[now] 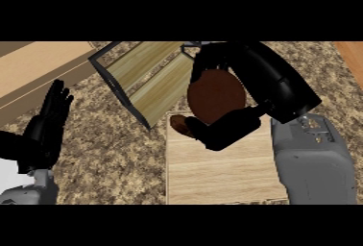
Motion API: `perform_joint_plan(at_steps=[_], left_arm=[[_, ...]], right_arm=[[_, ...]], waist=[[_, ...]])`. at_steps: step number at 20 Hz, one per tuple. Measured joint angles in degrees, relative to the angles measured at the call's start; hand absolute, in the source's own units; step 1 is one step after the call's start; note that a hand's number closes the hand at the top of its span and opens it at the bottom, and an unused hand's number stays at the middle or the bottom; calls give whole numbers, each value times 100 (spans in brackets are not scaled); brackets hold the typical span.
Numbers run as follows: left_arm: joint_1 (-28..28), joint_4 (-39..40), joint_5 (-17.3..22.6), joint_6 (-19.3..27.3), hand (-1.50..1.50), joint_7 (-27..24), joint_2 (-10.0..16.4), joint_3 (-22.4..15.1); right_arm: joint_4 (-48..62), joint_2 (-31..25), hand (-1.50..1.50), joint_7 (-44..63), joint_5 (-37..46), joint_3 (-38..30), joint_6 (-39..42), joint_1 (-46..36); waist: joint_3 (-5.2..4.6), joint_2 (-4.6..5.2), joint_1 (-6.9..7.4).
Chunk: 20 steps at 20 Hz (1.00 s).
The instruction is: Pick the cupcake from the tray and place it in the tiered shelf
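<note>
A brown cupcake [215,96] is in my right hand [245,86], whose black fingers and thumb curl round it and hide its sides. It hangs over the far end of the light wooden tray [220,173], right beside the tiered shelf [145,77], a dark frame with pale wooden slats. Hand and cupcake overlap the shelf's right corner. My left hand [48,122] rests open at the left edge, fingers up, away from both.
The speckled granite counter [113,158] surrounds tray and shelf. A pale wooden strip [35,72] runs along the far left, and a reddish wooden edge [351,53] shows at the far right. My right grey forearm [312,163] covers the tray's right side.
</note>
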Motion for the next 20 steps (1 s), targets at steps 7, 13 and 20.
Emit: perform_joint_plan(at_steps=[7, 13, 20], left_arm=[[-103, 94, -106, 19, 0, -14, -122, -29], [11, 149, -101, -90, 0, -182, -138, -4], [9, -60, -167, -90, 0, -1, -161, -44]], right_arm=[[1341, 21, 150, -604, 282, -211, -820, -565], [2912, 50, 150, -1339, 415, -246, -1839, -1153], [4637, 58, 150, -2305, 279, -241, -2949, -1745]], waist=[[2, 8, 14], [2, 22, 65], [2, 33, 109]])
